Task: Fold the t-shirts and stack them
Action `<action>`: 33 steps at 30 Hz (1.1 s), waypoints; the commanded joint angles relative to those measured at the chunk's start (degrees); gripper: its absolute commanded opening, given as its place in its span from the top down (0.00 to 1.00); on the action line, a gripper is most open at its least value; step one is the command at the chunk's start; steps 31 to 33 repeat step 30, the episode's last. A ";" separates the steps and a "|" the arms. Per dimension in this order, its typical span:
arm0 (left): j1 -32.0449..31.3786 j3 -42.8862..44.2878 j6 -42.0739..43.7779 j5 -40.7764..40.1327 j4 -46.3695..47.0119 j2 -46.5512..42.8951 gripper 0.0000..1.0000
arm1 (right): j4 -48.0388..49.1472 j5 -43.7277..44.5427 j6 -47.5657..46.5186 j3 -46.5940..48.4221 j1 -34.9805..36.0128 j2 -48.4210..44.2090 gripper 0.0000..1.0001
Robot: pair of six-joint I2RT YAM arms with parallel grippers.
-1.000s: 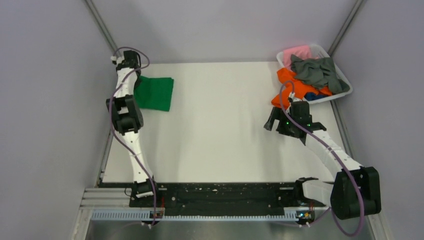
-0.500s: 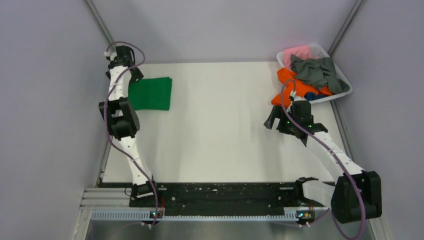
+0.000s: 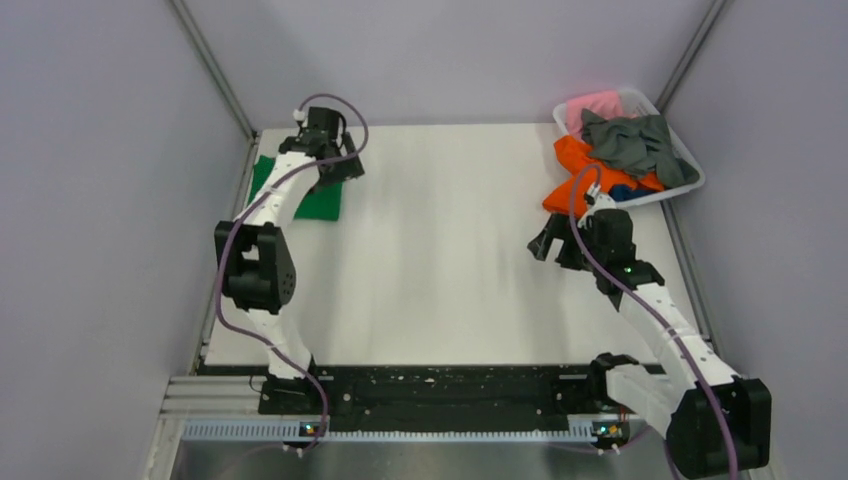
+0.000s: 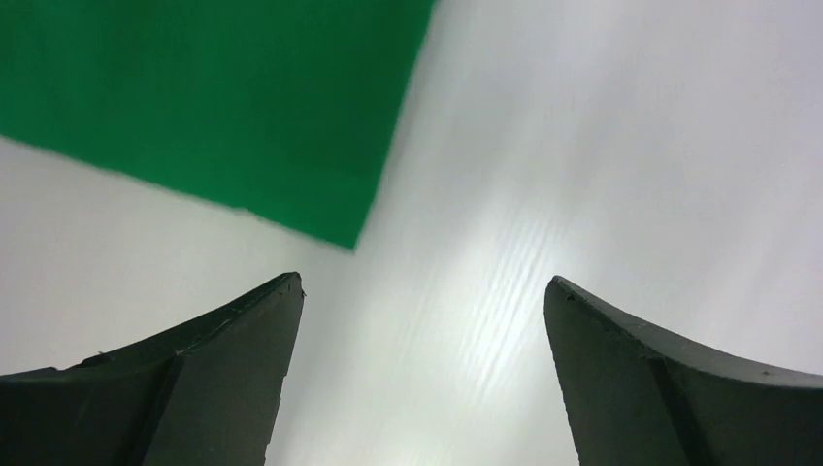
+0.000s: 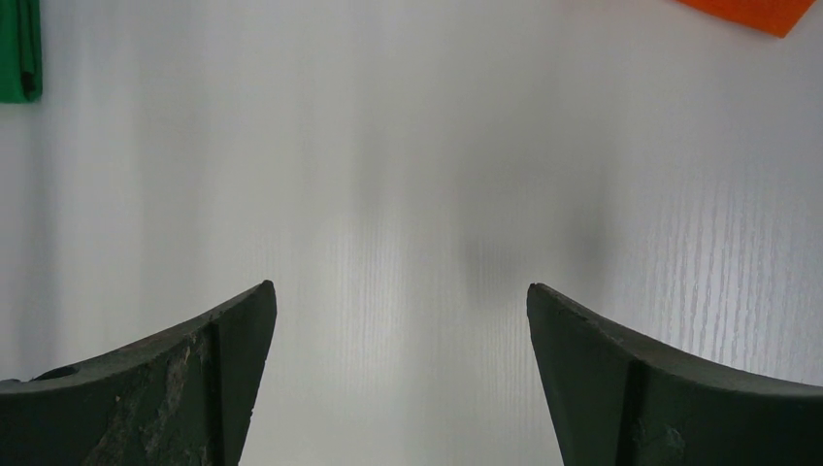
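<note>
A folded bright green t-shirt (image 3: pixel 320 204) lies flat at the table's far left, partly hidden under my left arm. My left gripper (image 3: pixel 343 167) hovers open just past its right edge. In the left wrist view a corner of the green t-shirt (image 4: pixel 213 97) lies ahead of my left gripper (image 4: pixel 422 282), with bare table between the fingers. At the far right, orange (image 3: pixel 572 157), dark grey (image 3: pixel 630 140), pink (image 3: pixel 592 105) and blue (image 3: pixel 622 191) t-shirts are heaped in and over the basket. My right gripper (image 3: pixel 547 246) is open and empty, left of the orange one; the right wrist view shows my right gripper (image 5: pixel 401 286) above bare table.
The white plastic basket (image 3: pixel 683 188) sits at the table's far right corner. Grey walls close in the table on the left, back and right. A black rail with the arm bases (image 3: pixel 440 395) runs along the near edge.
My left gripper has opened and let go of the green t-shirt, then swung right from its left side to its right edge. My right arm has shifted only slightly.
</note>
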 commanded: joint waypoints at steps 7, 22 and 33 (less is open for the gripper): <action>-9.95 -51.89 -0.20 9.41 29.77 -39.94 0.01 | 4.34 -1.92 -0.12 -3.32 -0.47 -6.64 0.01; -10.49 -79.07 -7.81 10.48 43.61 -71.23 0.01 | 11.05 1.95 2.57 -8.06 -0.45 -7.44 0.01; -10.50 -79.98 -8.06 10.67 44.52 -70.64 0.01 | 13.40 2.44 1.55 -10.34 -0.45 -10.06 0.01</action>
